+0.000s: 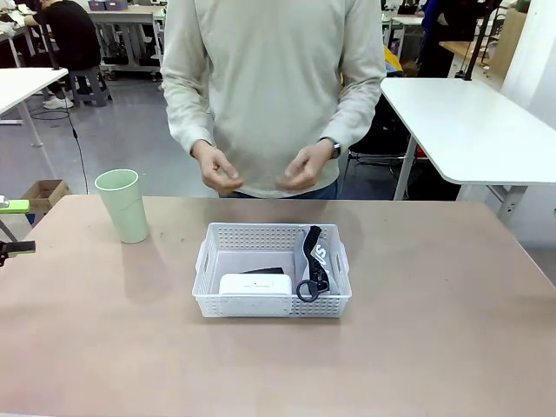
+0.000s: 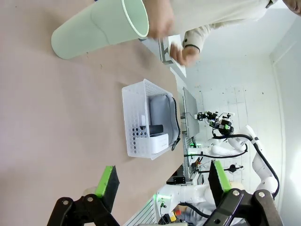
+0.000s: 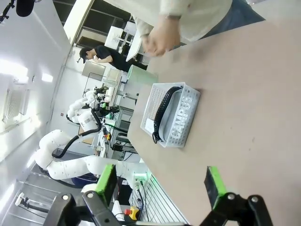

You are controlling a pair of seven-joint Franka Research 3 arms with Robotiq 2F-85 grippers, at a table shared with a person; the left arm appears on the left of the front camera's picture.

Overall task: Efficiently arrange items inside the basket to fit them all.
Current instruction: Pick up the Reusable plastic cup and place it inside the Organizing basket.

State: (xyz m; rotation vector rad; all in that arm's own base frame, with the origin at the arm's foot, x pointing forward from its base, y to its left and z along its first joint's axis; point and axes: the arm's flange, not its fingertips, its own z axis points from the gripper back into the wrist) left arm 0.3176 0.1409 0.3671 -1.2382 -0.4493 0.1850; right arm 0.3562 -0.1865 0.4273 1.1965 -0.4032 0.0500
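Room is saved in the lattice basket (image 1: pixel 272 306) by the CAMPUS pouch (image 1: pixel 321 254) stood on edge at one end; white case (image 1: pixel 254 284) and black stapler (image 1: pixel 265 271) are laid beside it; the green cup (image 1: pixel 122 206) is stood outside (upright, well apart); left gripper (image 2: pixel 162 172) and right gripper (image 3: pixel 161 172) are held open, empty.

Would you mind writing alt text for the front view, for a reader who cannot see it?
A white basket sits at centre holding a white case, a black stapler and a grey pouch. A pale green cup stands upright outside it, to its left; a person stands at the far side.
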